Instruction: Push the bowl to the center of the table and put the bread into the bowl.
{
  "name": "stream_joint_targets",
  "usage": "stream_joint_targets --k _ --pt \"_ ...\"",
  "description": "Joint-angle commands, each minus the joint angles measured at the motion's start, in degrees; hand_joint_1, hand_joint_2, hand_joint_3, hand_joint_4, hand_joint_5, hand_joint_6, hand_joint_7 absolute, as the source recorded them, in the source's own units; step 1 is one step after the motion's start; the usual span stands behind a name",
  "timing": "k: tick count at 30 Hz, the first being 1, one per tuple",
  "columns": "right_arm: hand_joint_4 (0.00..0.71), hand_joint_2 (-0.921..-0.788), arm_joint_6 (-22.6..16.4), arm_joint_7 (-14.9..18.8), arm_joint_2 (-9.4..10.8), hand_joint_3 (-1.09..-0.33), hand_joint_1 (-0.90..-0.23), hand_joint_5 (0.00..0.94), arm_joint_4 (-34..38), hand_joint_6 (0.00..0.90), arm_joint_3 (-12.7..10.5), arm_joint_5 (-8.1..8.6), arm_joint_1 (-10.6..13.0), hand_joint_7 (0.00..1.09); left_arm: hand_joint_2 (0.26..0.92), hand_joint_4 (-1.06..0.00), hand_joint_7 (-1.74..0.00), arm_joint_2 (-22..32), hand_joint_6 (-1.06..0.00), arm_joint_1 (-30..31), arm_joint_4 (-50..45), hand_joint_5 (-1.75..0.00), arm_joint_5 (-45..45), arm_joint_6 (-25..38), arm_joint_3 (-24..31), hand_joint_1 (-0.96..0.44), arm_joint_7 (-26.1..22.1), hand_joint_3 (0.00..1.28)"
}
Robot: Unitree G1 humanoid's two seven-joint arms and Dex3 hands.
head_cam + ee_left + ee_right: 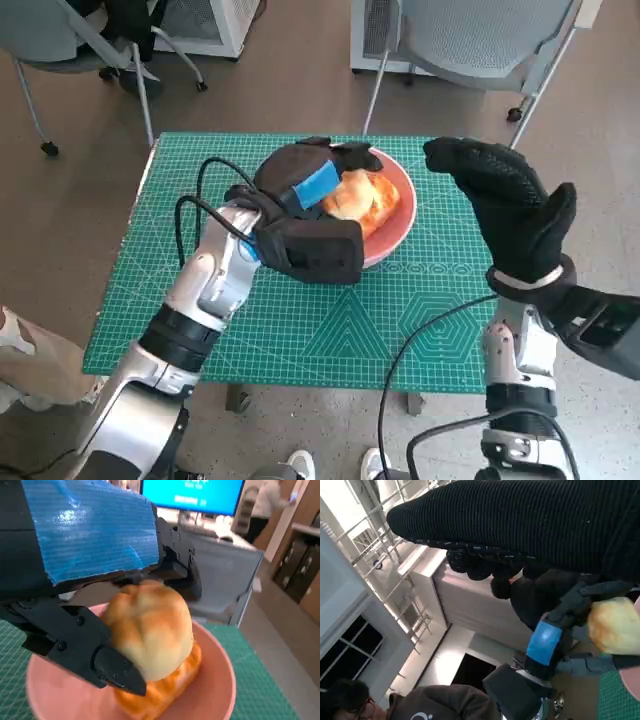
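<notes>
A pink bowl [398, 228] stands on the green mat [330, 320], toward the table's far middle. In it lies an orange pastry. My left hand [300, 215] reaches over the bowl's near-left side and grips the bread. In the left wrist view its black fingers [82, 640] wrap round the roll [150, 630], which is above the pastry. My right hand [505, 200] is raised to the right of the bowl, fingers apart, holding nothing. The right wrist view shows the glove [530, 520], the left hand [550, 640] and the bread [615, 625].
Two grey chairs [470, 40] stand beyond the table's far edge. Black cables [195, 200] loop over the mat near my left forearm, and another [420, 335] near the right. A person's feet [300, 465] show at the front, a leg [25, 360] at the left.
</notes>
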Motion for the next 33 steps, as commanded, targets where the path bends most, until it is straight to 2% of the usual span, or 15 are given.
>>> stream_joint_targets --k 1,5,11,17,22,28,33 --pt "0.085 -0.921 -0.04 -0.91 0.44 -0.777 -0.701 0.001 0.36 0.035 0.32 -1.25 1.19 0.21 0.807 -0.06 -0.1 0.61 -0.22 -0.08 0.28 -0.01 0.06 -1.84 0.49 -0.62 1.9 0.01" --pt "0.083 -0.921 -0.06 -1.1 0.48 -0.779 -0.701 0.0 0.29 0.034 0.38 -1.39 1.21 0.2 0.815 -0.05 -0.09 0.63 -0.22 -0.01 0.54 0.0 0.26 -2.24 0.46 -0.63 2.56 0.01" --pt "0.081 -0.921 0.19 -1.51 0.9 -0.782 -0.703 0.0 -0.08 0.032 0.78 -1.48 1.32 0.2 0.854 -0.03 -0.07 1.18 -0.22 2.05 0.98 0.0 -0.44 -4.97 2.22 -0.64 7.45 0.02" --pt "0.079 -0.921 0.24 -1.64 0.95 -0.784 -0.704 0.0 -0.27 0.031 0.91 -1.46 1.47 0.2 0.887 -0.02 -0.06 1.3 -0.21 2.53 1.11 0.0 -0.46 -5.89 2.72 -0.65 8.25 0.02" --pt "0.079 -0.921 0.12 -1.65 1.36 -0.784 -0.704 0.0 -0.33 0.031 1.2 -1.34 1.76 0.2 0.914 -0.04 -0.06 2.04 -0.22 5.81 0.24 -0.01 -4.06 -9.21 6.77 -0.65 11.11 0.09" --pt "0.077 -0.921 0.47 -2.28 1.59 -0.79 -0.703 0.0 -1.44 0.03 1.7 -1.53 2.02 0.2 0.92 -0.05 -0.06 2.09 -0.22 8.88 -1.85 -0.01 -9.51 -11.46 10.92 -0.67 10.3 0.19" --pt "0.078 -0.921 1.33 -2.86 1.47 -0.79 -0.703 0.001 -2.85 0.029 2.03 -1.48 2.11 0.21 0.921 -0.06 -0.06 1.01 -0.23 11.91 -5.21 -0.01 -19.01 -13.37 15.94 -0.69 6.98 0.25"
